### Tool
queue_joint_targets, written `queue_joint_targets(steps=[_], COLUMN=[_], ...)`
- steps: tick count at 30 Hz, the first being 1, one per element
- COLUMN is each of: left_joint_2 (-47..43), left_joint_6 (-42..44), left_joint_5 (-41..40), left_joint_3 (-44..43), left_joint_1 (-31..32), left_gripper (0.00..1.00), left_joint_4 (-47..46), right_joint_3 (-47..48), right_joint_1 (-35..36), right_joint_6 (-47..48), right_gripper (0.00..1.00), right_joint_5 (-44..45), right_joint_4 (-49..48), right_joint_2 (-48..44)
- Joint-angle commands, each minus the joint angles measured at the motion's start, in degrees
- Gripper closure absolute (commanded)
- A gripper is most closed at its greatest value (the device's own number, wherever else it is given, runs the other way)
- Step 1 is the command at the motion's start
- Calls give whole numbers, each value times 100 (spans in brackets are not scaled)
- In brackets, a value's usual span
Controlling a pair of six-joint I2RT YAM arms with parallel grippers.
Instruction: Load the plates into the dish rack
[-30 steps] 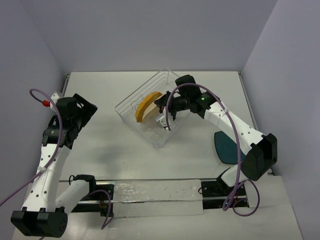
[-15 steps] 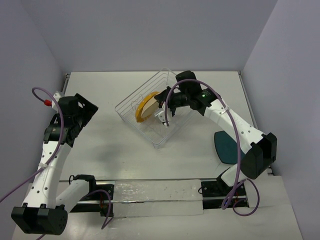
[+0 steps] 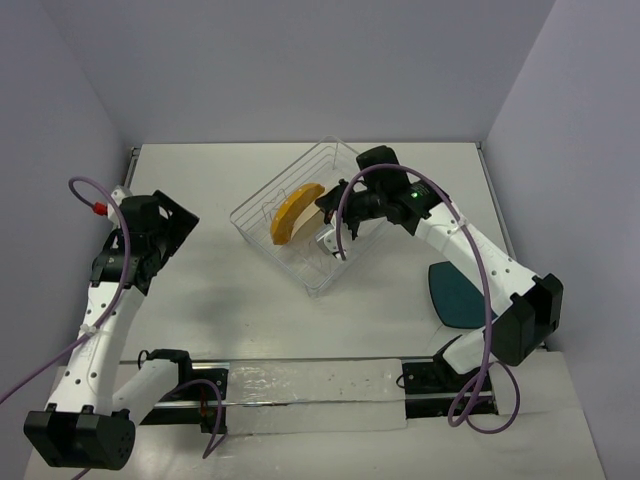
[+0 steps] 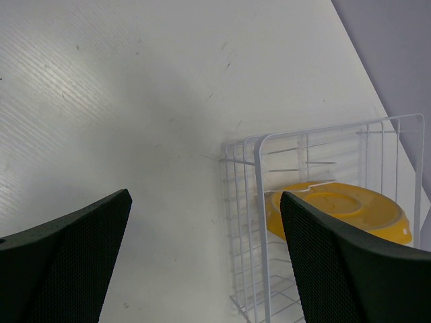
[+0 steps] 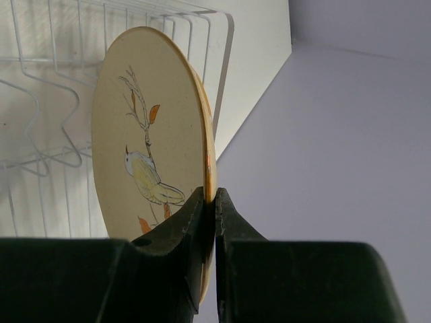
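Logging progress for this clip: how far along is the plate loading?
Done: the round orange-yellow scalloped plate sits inside the silver-white wire dish rack. In hand: the right gripper pinches the rim of the round beige bird-patterned plate at the rack. Left: the dark teal rounded-square plate lies on the table; the left gripper is open, empty.

At frame left, my left end effector (image 4: 205,232) gapes wide on its bent arm; at centre frame, my right end effector (image 5: 215,202) pinches the beige plate (image 5: 148,134) by its rim.
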State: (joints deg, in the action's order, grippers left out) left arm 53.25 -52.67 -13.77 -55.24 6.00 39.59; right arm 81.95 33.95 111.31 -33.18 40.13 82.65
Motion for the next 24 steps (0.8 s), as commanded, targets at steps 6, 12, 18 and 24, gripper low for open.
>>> queue_joint_targets(steps=[6,12,18,24], left_joint_2=[-102,7,159,227], left_joint_6=[-42,-7,35,99], left_joint_5=[-73,-47,-1,67], left_joint_3=[-10,48,33,31], left_joint_1=[-17,-20,-18,-20], left_gripper=[1,1,1,1], left_joint_4=[-13,-31,-53,-110], right_joint_3=[169,25,-89,-238], right_joint_1=[-38,-38,-38,-38], right_joint_6=[400,388,380,484], right_gripper=[100,100,100,100], right_joint_5=[-394,-467,-604,-723], right_joint_4=[-770,-761,-719,-719], right_joint_2=[-6,108,266,425])
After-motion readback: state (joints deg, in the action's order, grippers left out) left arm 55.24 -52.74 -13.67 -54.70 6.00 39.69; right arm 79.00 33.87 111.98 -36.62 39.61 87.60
